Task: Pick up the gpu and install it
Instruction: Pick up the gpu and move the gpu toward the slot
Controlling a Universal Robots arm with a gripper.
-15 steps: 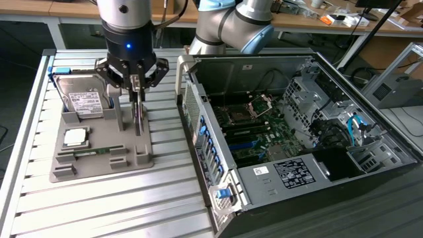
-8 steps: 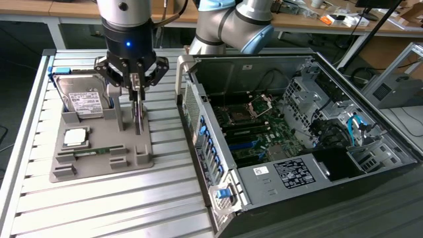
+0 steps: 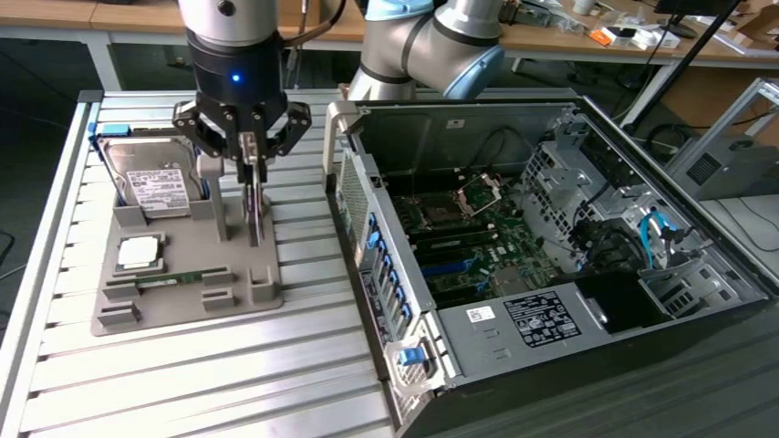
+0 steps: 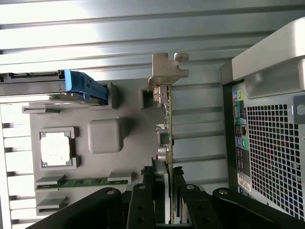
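- At the exterior view's left, the gray holder (image 3: pixel 182 297) lies on the slatted table (image 3: pixel 182 383), and the hard drive (image 3: pixel 152 178) stands in it.
- Just beside the drive, the gpu (image 3: pixel 254 214) hangs upright above the holder. The gripper (image 3: pixel 252 164) is clamped on its upper edge, one finger on each flat side.
- The card looks thin, light and stiff, but I judge it fragile. The bare board edge seems the right hold, away from the silver bracket (image 4: pixel 167 71).
- At the right, the open computer case (image 3: pixel 462 105) stands apart from the card.
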